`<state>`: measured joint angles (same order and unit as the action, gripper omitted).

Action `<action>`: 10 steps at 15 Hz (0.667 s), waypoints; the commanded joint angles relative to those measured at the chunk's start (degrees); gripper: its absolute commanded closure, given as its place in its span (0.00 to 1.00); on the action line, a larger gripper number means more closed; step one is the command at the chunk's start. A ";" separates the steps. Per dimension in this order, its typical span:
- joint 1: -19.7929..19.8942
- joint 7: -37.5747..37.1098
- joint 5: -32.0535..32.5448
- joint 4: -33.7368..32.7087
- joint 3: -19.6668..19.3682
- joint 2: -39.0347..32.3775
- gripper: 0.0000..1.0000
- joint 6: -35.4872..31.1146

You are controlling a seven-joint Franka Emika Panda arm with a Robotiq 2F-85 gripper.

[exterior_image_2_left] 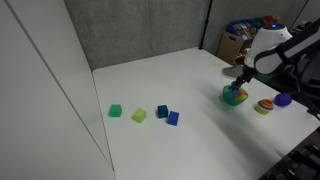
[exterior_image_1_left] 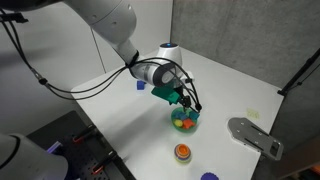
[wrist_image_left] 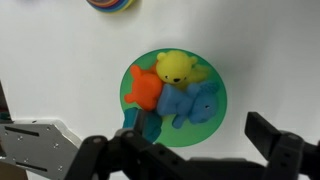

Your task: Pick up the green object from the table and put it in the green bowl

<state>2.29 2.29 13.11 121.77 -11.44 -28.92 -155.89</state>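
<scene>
My pincer [wrist_image_left: 176, 138] hangs spread over the round bright-green bowl [wrist_image_left: 212, 75] — the small dark teal-green toy [wrist_image_left: 140, 123] half hidden at its rim.

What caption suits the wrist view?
Open gripper over a green bowl holding yellow, orange and blue toys and a dark teal toy.

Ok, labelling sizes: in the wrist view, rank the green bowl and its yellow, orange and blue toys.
1. green bowl
2. blue toy
3. yellow toy and orange toy, too alike to rank.
</scene>
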 commanded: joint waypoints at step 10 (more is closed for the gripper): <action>4.71 4.71 -14.14 2.50 6.92 20.24 0.00 30.60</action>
<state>7.22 7.53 -1.13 122.30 -4.29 -14.76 -131.03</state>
